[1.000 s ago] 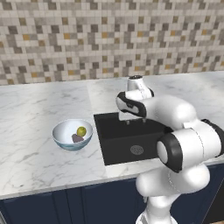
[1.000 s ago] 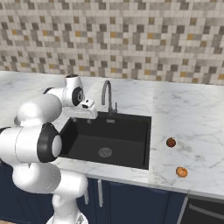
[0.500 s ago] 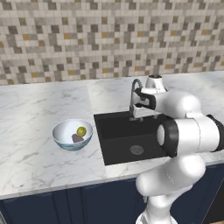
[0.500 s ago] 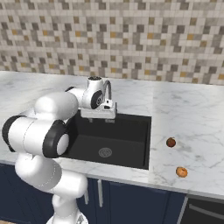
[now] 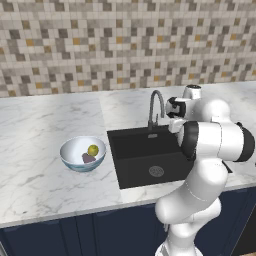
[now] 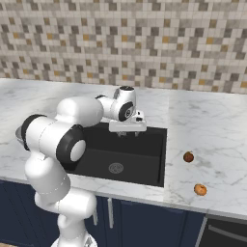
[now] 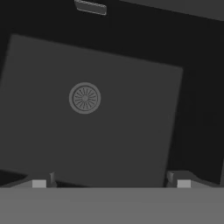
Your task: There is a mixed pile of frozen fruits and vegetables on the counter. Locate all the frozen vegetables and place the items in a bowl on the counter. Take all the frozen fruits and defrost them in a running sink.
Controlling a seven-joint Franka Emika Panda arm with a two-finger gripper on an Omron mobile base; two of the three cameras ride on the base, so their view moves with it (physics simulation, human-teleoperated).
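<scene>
The pale blue-white bowl (image 5: pixel 82 154) stands on the marble counter (image 5: pixel 40 125) left of the black sink (image 5: pixel 150 155). Inside it lie the frozen vegetables, a yellow-green ball (image 5: pixel 93 149) and a purple-brown lump (image 5: pixel 88 158). Two small frozen fruits rest on the counter (image 6: pixel 207 125) right of the sink (image 6: pixel 120 157): a dark reddish one (image 6: pixel 188 157) and an orange one (image 6: pixel 200 189). My gripper (image 6: pixel 128 134) hangs open and empty over the middle of the basin, pointing down. In the hand view the gripper (image 7: pixel 111 181) looks at the sink floor and its round drain (image 7: pixel 85 98).
The curved grey faucet (image 5: pixel 155 107) rises at the sink's back edge, just left of my hand in the left base view. A tiled wall (image 5: pixel 100 45) runs behind the counter. Dark navy cabinets (image 6: pixel 144 222) sit below the front edge.
The arm has swung to the right, from the sink's left side near the bowl to above the sink's right half. The jaws stayed open and empty.
</scene>
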